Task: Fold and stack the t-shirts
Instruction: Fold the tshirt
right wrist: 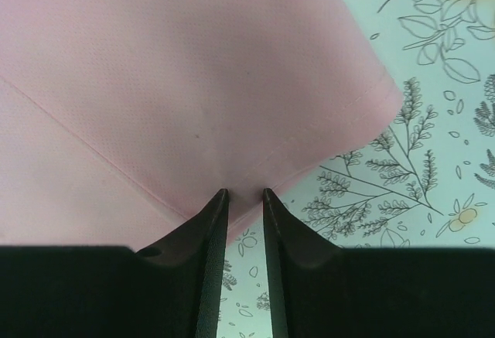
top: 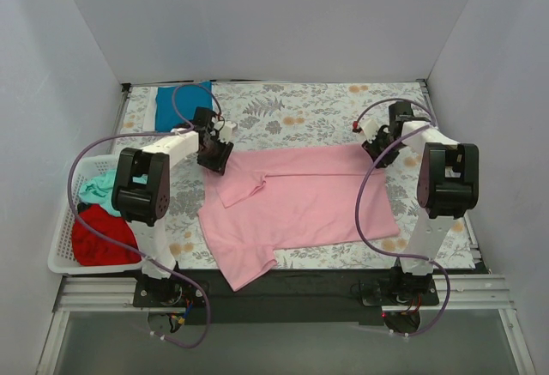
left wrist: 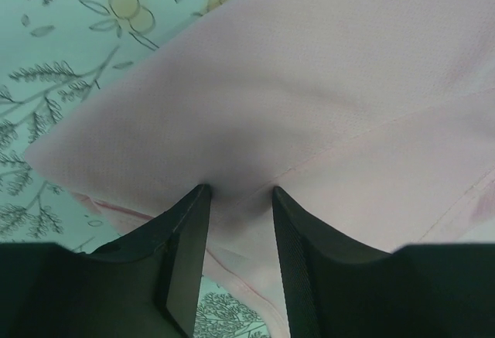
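Note:
A pink t-shirt [top: 300, 203] lies spread on the flowered table cover, with its near left part hanging toward the front edge. My left gripper [top: 214, 156] is at its far left corner. In the left wrist view the jaws [left wrist: 240, 191] stand apart, with pink cloth [left wrist: 309, 90] lying between the tips. My right gripper [top: 377, 154] is at the far right corner. In the right wrist view its jaws [right wrist: 241, 192] are a narrow gap apart at the shirt's hem [right wrist: 232, 67], and the table shows between them. A folded blue t-shirt [top: 176, 107] lies at the far left.
A white basket [top: 64, 246] stands on the table's left side and holds a red garment [top: 103, 238] and a teal one [top: 101, 188]. Grey walls close in the table at the back and both sides.

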{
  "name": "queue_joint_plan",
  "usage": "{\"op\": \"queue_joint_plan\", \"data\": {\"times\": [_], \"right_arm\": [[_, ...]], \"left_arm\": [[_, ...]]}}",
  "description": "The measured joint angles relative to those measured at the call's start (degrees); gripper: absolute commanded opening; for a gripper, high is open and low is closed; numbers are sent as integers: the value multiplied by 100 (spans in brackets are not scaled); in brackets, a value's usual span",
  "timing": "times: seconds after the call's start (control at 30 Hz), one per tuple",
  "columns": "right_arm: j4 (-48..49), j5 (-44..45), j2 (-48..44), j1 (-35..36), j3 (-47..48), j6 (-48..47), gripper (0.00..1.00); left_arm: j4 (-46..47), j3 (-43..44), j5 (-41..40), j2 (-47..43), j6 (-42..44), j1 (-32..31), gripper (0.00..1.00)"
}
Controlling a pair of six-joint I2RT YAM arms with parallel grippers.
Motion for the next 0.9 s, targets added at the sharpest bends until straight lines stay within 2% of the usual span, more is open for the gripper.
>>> {"op": "queue_joint_plan", "data": {"times": [0.2, 0.33, 0.43, 0.47, 0.53, 0.57, 0.6, 0.67, 0.73, 0.83, 0.9], "right_arm": [[197, 310, 420, 33, 535, 428, 28], [472, 610, 734, 39, 931, 590, 30], [575, 723, 946, 37, 1255, 673, 39], [586, 734, 979, 37, 1320, 693, 46], [542, 713, 986, 37, 1392, 695, 53], [509, 678, 953, 37, 1403, 645, 62], [426, 610, 890, 28, 1401, 584, 69], [208, 472, 616, 22, 1335, 400, 77], [24, 304, 74, 22, 1069, 103, 77], [-337, 11, -1169, 22, 450, -444, 74], [-595, -149, -1930, 22, 35, -778, 66]], "left_arm": [[15, 866, -98, 636, 4, 2, 34], [87, 1714, -76, 1237, 4, 0, 34], [120, 2197, 44, 1552, 11, 2, 39], [94, 2310, 103, 1598, 26, 2, 43], [17, 2376, 323, 1606, 70, 7, 47], [-52, 2385, 520, 1567, 105, 13, 49], [-149, 2376, 728, 1497, 179, 24, 53], [-313, 2236, 1145, 1241, 334, 37, 55], [-542, 1934, 1552, 721, 568, 39, 58], [-807, 1237, 2031, -389, 953, 22, 58], [-892, 601, 2210, -1270, 1204, -39, 58]]}}
